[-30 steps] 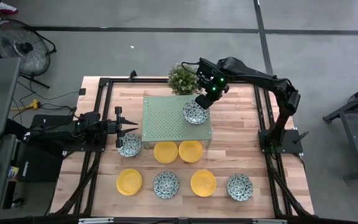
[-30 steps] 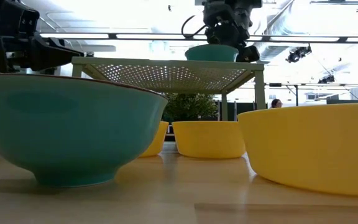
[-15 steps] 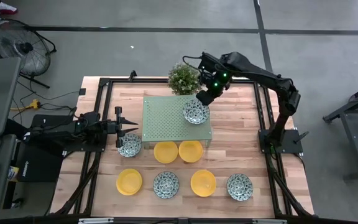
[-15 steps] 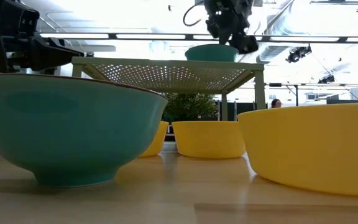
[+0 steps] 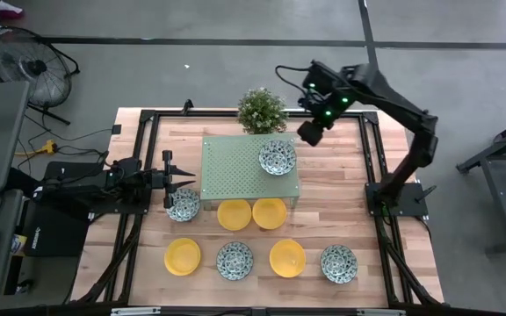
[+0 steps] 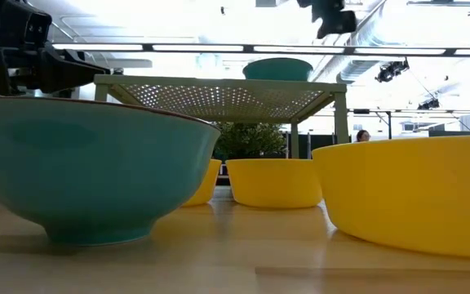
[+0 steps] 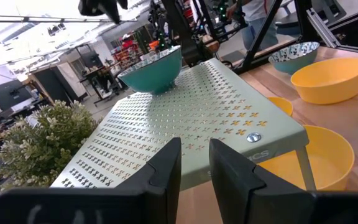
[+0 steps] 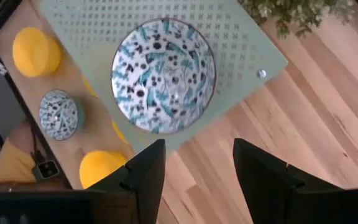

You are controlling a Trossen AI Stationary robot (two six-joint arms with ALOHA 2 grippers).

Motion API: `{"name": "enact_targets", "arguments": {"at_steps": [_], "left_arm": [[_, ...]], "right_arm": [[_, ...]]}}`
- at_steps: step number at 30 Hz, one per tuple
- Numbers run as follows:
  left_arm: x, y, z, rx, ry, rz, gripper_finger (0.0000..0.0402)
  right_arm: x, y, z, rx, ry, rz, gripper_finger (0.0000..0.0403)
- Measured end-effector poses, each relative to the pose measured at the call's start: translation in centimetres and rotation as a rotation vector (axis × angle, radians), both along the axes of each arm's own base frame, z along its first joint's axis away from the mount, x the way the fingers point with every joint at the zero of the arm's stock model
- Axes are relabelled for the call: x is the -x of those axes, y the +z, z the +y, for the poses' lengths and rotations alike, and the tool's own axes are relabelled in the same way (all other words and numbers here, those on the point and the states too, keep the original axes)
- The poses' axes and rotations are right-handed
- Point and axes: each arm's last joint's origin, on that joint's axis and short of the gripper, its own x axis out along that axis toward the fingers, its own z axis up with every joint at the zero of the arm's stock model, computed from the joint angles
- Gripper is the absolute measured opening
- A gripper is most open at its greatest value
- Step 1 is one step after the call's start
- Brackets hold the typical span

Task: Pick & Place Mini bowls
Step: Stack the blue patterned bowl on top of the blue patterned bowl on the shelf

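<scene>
— What is seen on the table (image 5: pixel 341 211)?
— Light wood planks are framed by black rails. A green perforated shelf (image 5: pixel 235 167) is raised over them, with a patterned bowl (image 5: pixel 277 158) set at its corner. A plant (image 5: pixel 262 111) is placed behind it.
— And the other bowls?
— Seven are spread on the wood: two yellow (image 5: pixel 234 214) partly under the shelf, one patterned at the shelf's left side, the rest nearer the front.
— The grippers?
— The right gripper (image 5: pixel 311 133) is held above the table beside the shelf, fingers apart, empty. The left gripper (image 5: pixel 183 181) is parked at the left edge, fingers nearly together, empty.
— The room?
— Grey floor and a fan (image 5: pixel 25 66) are shown.
</scene>
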Motion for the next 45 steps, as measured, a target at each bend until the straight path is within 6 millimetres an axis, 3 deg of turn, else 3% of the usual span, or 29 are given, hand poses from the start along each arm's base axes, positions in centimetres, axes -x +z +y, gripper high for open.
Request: {"name": "enact_targets", "arguments": {"at_steps": [7, 14, 29, 45], "left_arm": [[0.0, 0.0, 0.0, 0.0, 0.0, 0.0, 0.0078], [0.0, 0.0, 0.0, 0.0, 0.0, 0.0, 0.0078], [0.0, 0.0, 0.0, 0.0, 0.0, 0.0, 0.0078], [0.0, 0.0, 0.0, 0.0, 0.0, 0.0, 0.0078]], "right_arm": [[4.3, 1.9, 2.2, 0.1, -0.018, -0.047, 0.0177], [8.1, 1.3, 4.9, 0.147, -0.019, -0.026, 0.0177], [12.2, -6.5, 9.5, 0.026, 0.001, 0.131, 0.0177], [10.5, -15.1, 13.6, -0.107, 0.177, 0.163, 0.0177]]}}
